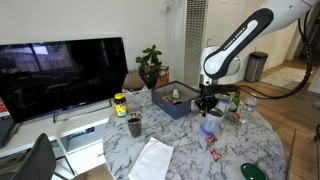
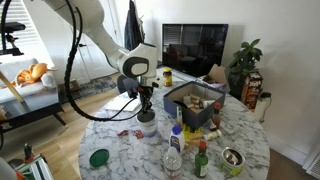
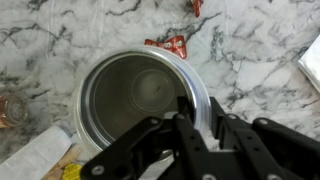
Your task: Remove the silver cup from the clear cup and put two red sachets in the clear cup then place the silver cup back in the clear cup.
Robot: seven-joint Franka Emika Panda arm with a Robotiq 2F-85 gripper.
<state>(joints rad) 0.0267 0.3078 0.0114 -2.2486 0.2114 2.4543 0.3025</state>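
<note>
- Gripper (image 3: 203,112) down from above, astride the near-right rim of the silver cup (image 3: 140,95): one finger inside the wall, one outside, little gap between. Cannot tell whether clamped on the rim or just short of it.
- Left of the fingers and slightly ahead: the silver cup's dark hollow, upright, long axis vertical and in line with the fingers. Looks seated inside the clear cup (image 1: 211,127), pale-walled, directly beneath the hand in both exterior views.
- Ahead of the fingers, just past the cup's far rim: one of the red sachets (image 3: 170,44), flat on the marble table (image 3: 260,60). Second one farther ahead, cut by the frame's top edge.
- Only one arm on the rig, so no choice of hand.
- Next move, by judgement: calls for opening the fingers wider to clear the silver cup's rim, then rising clear of it. Leaves the sachets a short reach ahead of the hand.
</note>
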